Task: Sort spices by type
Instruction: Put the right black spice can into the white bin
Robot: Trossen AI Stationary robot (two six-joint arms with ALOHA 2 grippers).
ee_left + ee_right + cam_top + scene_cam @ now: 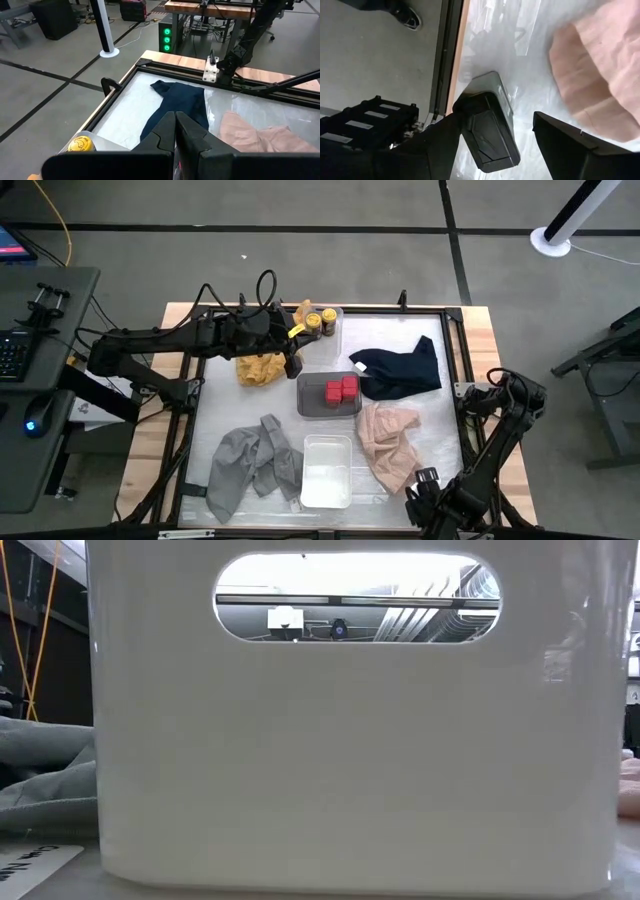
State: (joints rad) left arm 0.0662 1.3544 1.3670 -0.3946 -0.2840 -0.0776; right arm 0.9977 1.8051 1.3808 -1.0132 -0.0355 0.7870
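Note:
Two dark jars with yellow lids (320, 321) stand in a clear tray (336, 332) at the table's far edge; one lid (81, 144) shows in the left wrist view. Two red tins (340, 390) sit in a grey tray (310, 406) at mid-table. The flat black tins are hidden. My left gripper (294, 363) (175, 131) is shut, between the yellow cloth (260, 369) and the grey tray, just near of the jars. My right gripper (424, 488) (525, 137) is open at the near right corner, beside the pink cloth (392, 442).
A navy cloth (398, 370) lies right of the grey tray and a grey cloth (250, 465) at near left. A white tray (327, 471) stands at the near edge, and its wall (350, 760) fills the low view. A raised black frame (455, 360) rims the table.

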